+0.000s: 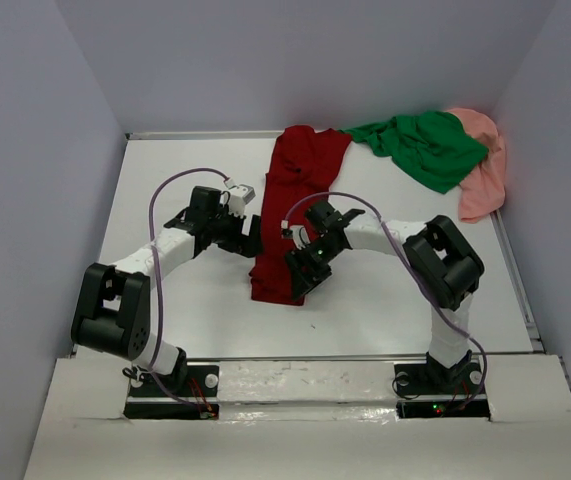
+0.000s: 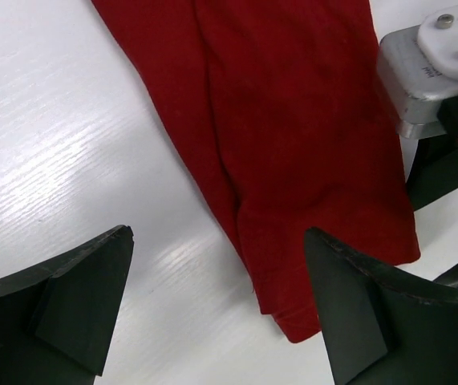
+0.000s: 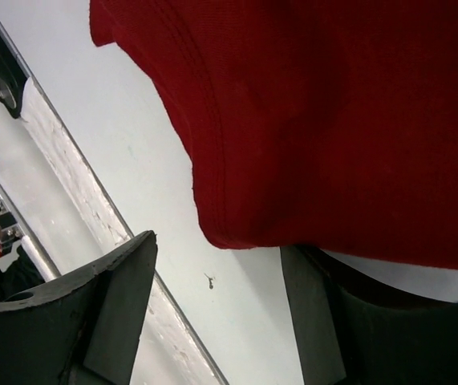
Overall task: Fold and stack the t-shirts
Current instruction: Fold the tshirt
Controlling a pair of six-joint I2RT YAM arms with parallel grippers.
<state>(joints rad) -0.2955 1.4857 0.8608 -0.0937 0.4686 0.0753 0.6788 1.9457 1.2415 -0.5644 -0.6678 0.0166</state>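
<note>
The dark red t-shirt (image 1: 300,190) lies as a long narrow strip down the middle of the table. My left gripper (image 1: 249,236) sits at its left edge, open; in the left wrist view the gripper (image 2: 216,293) has its wide jaws over the shirt's (image 2: 293,120) lower corner and bare table. My right gripper (image 1: 298,281) is at the strip's near end, closing. In the right wrist view the gripper (image 3: 216,301) holds nothing, and the shirt's (image 3: 333,112) hem covers the tip of one finger (image 3: 313,313). The green t-shirt (image 1: 425,146) and the pink t-shirt (image 1: 482,172) lie crumpled at the far right.
The white table (image 1: 165,180) is walled by grey panels on the left, back and right. Its front edge (image 3: 76,168) runs close beside my right gripper. Part of the right arm's wrist (image 2: 429,64) shows beside the red shirt in the left wrist view.
</note>
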